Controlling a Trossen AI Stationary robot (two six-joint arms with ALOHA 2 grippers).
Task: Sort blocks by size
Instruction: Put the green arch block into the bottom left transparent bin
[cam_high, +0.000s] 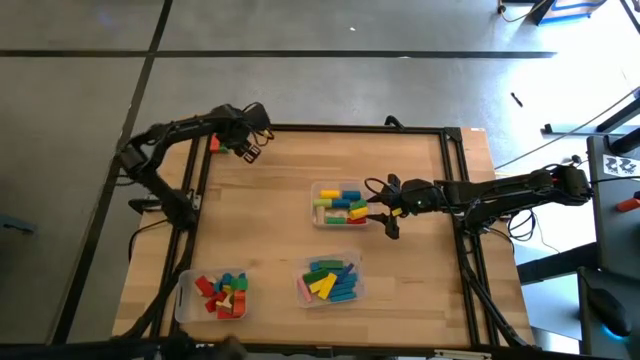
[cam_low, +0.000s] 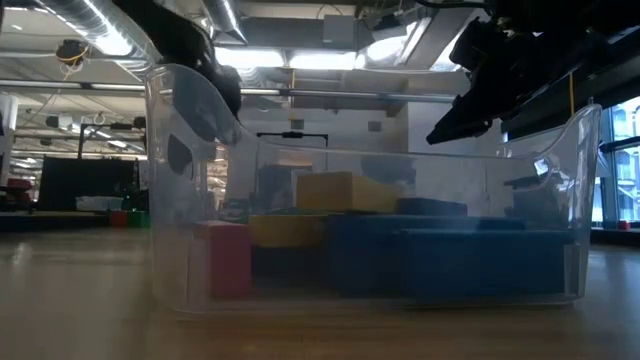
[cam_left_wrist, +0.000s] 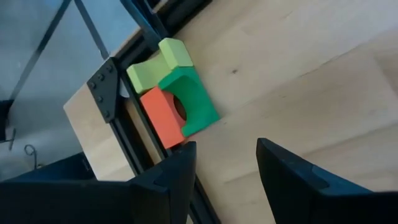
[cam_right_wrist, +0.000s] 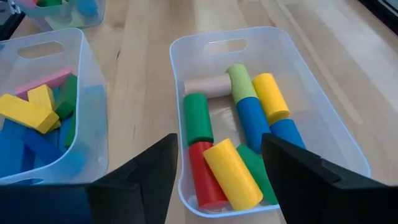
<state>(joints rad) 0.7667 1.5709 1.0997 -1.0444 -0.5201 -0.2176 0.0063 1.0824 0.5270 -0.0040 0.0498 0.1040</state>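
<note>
Three loose blocks lie together at the table's far left corner against the black frame rail: a light green arch (cam_left_wrist: 158, 62), a dark green arch (cam_left_wrist: 191, 102) and a red block (cam_left_wrist: 161, 117), the last also visible from above (cam_high: 214, 145). My left gripper (cam_left_wrist: 227, 163) (cam_high: 247, 147) hangs open just right of them, nothing between its fingers. Other blocks fill three clear trays. My right gripper (cam_right_wrist: 221, 158) (cam_high: 386, 212) waits open at the right end of the tray of round blocks (cam_right_wrist: 249, 118), touching nothing.
The round-block tray (cam_high: 318, 190) stands mid-table. A tray of blue and yellow bars (cam_high: 303, 285) (cam_low: 170, 200) sits near the front. A tray of small red and blue blocks (cam_high: 183, 300) is at the front left. Bare wood lies between the corner and the trays.
</note>
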